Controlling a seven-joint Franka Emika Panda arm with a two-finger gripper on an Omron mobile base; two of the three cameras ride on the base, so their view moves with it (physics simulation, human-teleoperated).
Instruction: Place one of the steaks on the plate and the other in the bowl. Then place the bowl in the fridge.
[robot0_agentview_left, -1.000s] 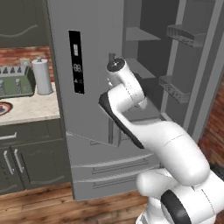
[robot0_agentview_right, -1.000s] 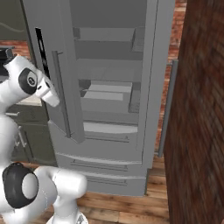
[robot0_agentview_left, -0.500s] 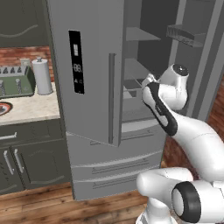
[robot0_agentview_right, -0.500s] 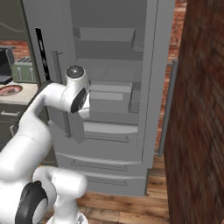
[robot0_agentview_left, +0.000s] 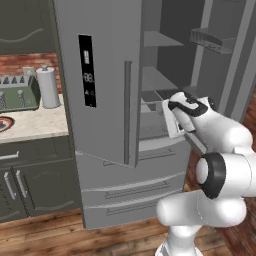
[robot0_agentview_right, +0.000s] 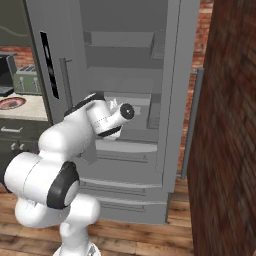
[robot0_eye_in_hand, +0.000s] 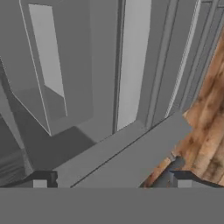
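Reaching into the open fridge (robot0_agentview_left: 105, 150) at centre frame, your gripper (robot0_eye_in_hand: 109, 179) has its jaws spread wide and empty, presumably because the bowl stays elsewhere while you open the fridge doors.

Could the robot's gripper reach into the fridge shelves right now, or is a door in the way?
Probably yes. The fridge has its right door swung open, baring the shelves, and the open, empty gripper already points into that opening. The left door is partly open but stands to one side of the arm.
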